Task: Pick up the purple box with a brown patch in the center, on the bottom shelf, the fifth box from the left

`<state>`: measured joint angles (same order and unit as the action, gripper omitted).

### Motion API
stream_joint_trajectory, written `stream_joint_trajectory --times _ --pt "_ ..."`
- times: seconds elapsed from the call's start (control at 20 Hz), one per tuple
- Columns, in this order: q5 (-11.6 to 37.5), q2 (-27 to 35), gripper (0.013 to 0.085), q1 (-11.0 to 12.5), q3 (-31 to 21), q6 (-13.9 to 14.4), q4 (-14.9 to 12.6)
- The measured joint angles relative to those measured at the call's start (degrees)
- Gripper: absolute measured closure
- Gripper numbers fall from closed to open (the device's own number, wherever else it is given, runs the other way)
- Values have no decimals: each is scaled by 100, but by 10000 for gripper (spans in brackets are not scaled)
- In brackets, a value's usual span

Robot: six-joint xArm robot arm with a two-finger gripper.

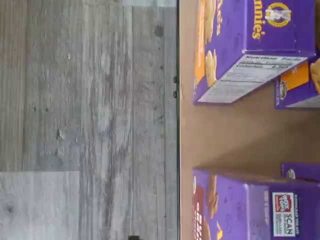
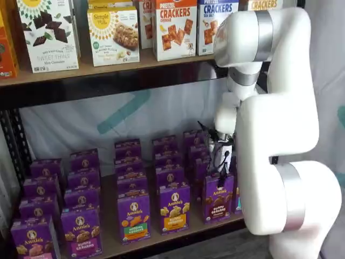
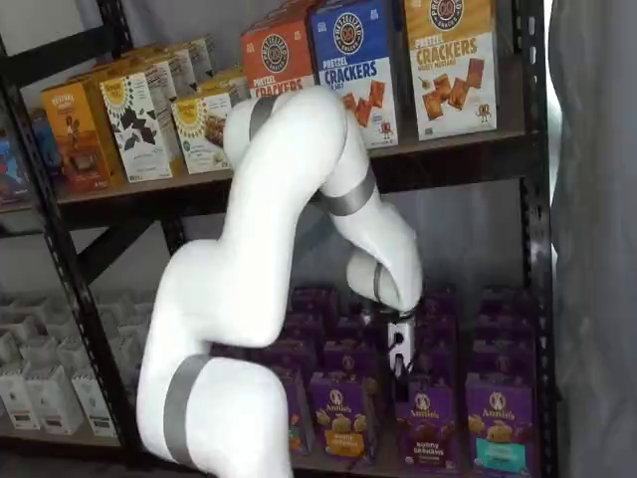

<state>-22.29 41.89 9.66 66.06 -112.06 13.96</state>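
Observation:
The purple box (image 2: 218,197) with the dark brown band stands at the front of the bottom shelf (image 2: 110,237), to the right of the orange-band carton. In both shelf views my gripper (image 2: 220,162) hangs close to it, apart from it. The black fingers (image 3: 398,351) show over the box (image 3: 426,423), but no gap between them is plain. In the wrist view, turned on its side, the box (image 1: 230,210) shows its brown-red band and a "scan" flap on the tan deck (image 1: 225,135).
The orange-band carton (image 2: 174,208) (image 1: 240,45) stands beside the box, and a teal-band one (image 3: 496,423) on its other side. More purple cartons stand in rows behind. Cracker boxes (image 2: 175,27) fill the upper shelf. My white arm (image 2: 280,151) is in front. Grey floor (image 1: 85,120) lies beyond the shelf edge.

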Motion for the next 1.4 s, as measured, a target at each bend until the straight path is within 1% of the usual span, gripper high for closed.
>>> stream_joint_trajectory --times 0.1,0.15,0.35,0.45,0.7,0.95,1.1,1.4 --pt "32 116 130 17 113 -202 201" --pt "17 200 130 41 212 -264 250" --pt "-65 457 130 117 538 -371 295" --pt "-100 569 130 150 687 -367 259" --pt "-193 844 130 205 1044 -91 -100" --pt "-184 1109 130 190 1301 252 -471" --pt "-99 1269 130 160 1410 413 -624" --pt "32 1469 130 127 1519 601 -803"
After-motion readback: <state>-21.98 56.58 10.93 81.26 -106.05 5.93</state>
